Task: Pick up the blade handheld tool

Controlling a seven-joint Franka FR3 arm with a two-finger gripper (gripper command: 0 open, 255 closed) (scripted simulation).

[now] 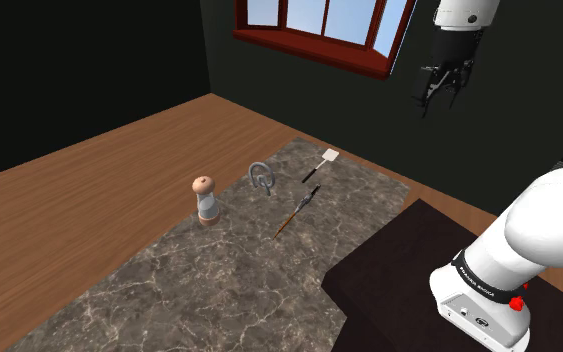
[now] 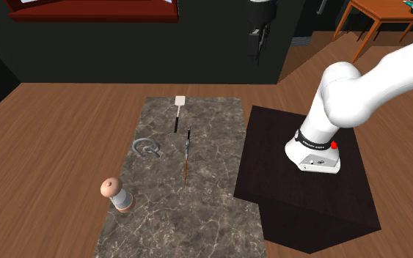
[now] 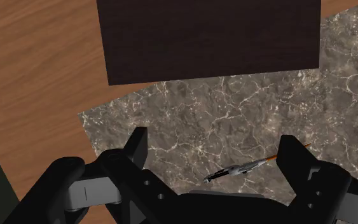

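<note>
High above, pincer (image 1: 437, 95) wide open and empty, slim blade tool (image 1: 294, 213) flat on marbled top (image 1: 189, 290)

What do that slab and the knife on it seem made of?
Slab: stone, probably marble, judging by grey-brown mottling and pale veins. Knife: one end dark grey with glints, likely metal; the other orange-brown, perhaps wood, too slim to be sure.

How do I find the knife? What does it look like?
Look at the grey marble slab. Near its middle, next to the white-headed spatula, lies the knife. It is the thinnest thing there, long and straight, with a brown handle end.
</note>
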